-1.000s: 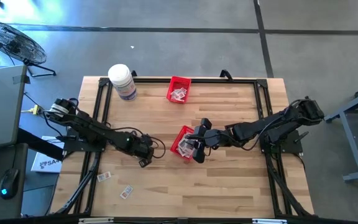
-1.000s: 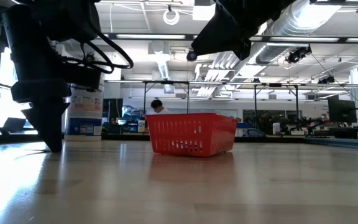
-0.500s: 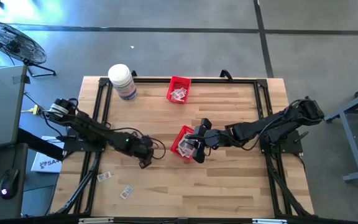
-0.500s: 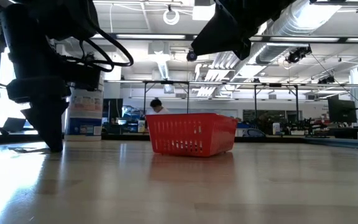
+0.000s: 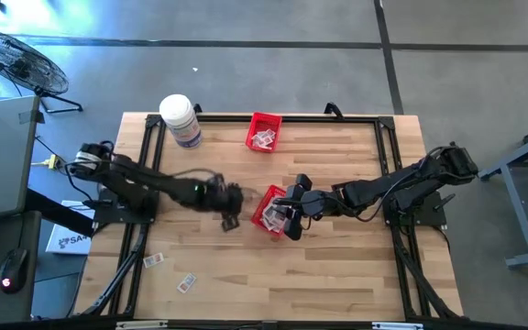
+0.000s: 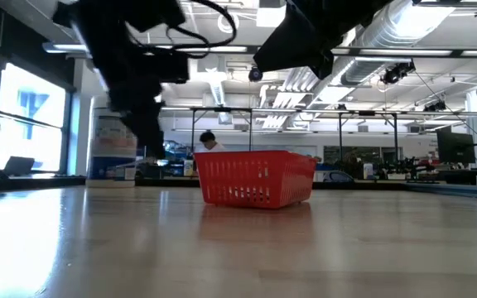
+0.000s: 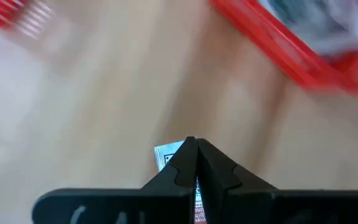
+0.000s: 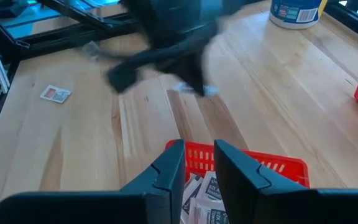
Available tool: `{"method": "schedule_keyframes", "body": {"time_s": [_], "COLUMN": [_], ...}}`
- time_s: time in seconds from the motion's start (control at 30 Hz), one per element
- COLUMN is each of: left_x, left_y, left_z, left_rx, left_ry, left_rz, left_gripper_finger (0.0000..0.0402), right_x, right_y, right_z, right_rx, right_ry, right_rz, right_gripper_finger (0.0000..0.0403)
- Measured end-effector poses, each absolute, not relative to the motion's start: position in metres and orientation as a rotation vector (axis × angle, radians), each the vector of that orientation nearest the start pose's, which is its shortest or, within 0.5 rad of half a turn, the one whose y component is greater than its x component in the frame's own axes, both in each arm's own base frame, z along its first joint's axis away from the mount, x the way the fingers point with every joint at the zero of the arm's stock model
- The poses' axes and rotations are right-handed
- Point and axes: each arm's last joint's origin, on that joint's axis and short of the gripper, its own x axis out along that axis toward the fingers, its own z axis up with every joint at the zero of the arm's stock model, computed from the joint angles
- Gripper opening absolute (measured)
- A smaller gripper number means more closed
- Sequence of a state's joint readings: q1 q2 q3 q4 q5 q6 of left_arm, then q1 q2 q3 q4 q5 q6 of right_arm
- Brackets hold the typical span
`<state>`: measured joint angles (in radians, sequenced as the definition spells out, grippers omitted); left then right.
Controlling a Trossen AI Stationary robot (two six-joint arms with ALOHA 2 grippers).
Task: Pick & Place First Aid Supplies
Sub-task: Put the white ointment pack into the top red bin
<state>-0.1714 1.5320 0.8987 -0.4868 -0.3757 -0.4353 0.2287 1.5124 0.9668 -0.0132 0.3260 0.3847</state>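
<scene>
**Red basket at centre, one packet pinched beside it**

Red mesh marks the middle of the table (image 5: 337,266): a basket (image 5: 269,209) sits there, and the right gripper (image 5: 291,213) hovers above it. The right wrist view shows what the overhead view cannot: the two fingers (image 8: 166,171) are part open above the basket, with white-grey packets (image 8: 205,193) heaped within.

The left gripper (image 5: 228,218) is just beside that basket, on its left. From above it is only a dark blur. The left wrist view settles its state: the jaws are pressed together on a small packet (image 7: 168,154), whose white corner pokes out beside the tips, with bare wood beneath and the basket's red edge (image 7: 278,50) near. The right wrist view also catches this arm (image 8: 166,37) as a dark smear above the wood, something pale at its tip.

A second basket (image 5: 264,131) stands at the far edge with a few packets in it; the low view shows one basket (image 6: 255,178) side on, its contents unreadable through the mesh. A white jar (image 5: 180,120) stands at the far left corner. Two loose packets lie near the front left, one (image 5: 153,260) close to the frame and one (image 5: 186,283) nearer the edge; the overhead view shows both. The right wrist view picks up both, one with a red patch.
</scene>
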Motion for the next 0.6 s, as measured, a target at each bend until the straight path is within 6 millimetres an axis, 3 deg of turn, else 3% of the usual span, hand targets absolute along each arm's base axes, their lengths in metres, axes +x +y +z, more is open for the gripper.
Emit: {"method": "schedule_keyframes", "body": {"time_s": [0.17,0.33,0.6], "left_x": [0.298,0.304,0.318], "left_y": [0.014,0.079,0.164], "left_z": [0.198,0.21,0.209], "left_rx": [-0.069,-0.119,-0.2], "left_ry": [0.923,0.748,0.655], "left_rz": [0.447,0.508,0.645], "left_gripper_finger": [0.0,0.0,0.0], "right_x": [0.32,0.32,0.32], "right_y": [0.065,0.065,0.065], "right_z": [0.241,0.242,0.242], "right_rx": [0.224,0.225,0.227], "right_ry": [0.503,0.5,0.494], "right_rz": [-0.195,-0.194,-0.193], "right_gripper_finger": [0.0078,0.0078,0.0078]}}
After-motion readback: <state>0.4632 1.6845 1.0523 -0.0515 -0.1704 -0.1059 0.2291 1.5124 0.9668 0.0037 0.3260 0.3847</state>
